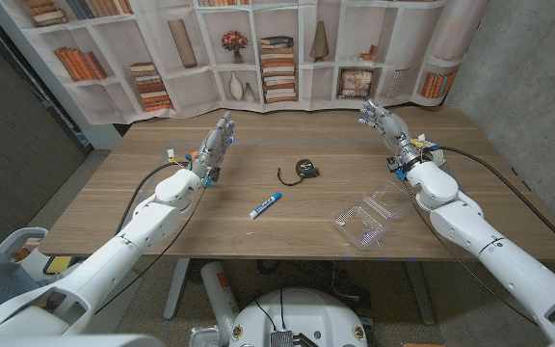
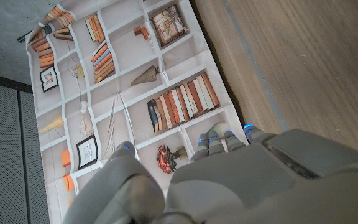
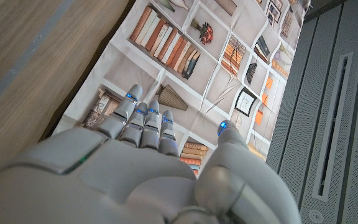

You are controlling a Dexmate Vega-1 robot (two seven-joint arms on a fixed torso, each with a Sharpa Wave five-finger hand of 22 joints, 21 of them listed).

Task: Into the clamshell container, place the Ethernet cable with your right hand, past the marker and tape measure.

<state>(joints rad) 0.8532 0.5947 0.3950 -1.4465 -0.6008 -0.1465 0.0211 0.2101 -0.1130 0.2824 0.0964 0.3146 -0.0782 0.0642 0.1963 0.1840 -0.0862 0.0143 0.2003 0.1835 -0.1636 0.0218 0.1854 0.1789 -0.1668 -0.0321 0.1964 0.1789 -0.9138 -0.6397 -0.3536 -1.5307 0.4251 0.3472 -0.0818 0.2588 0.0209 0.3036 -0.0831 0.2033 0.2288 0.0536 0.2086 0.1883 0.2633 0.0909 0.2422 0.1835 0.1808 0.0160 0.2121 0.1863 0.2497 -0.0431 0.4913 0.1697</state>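
On the desk, the clear clamshell container lies open beside a tape measure and marker, with no Ethernet cable visible, and the empty, spread right robot hand is raised well clear of the tape measure's black strap.

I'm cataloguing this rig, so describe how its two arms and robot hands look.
Both arms are smooth white shells in rounded segments. The left arm and right arm each carry a black cable looping outside toward the wrist. The left robot hand and right robot hand are silver-grey with small blue lights on the fingers. Orange and blue fittings sit at the wrists.
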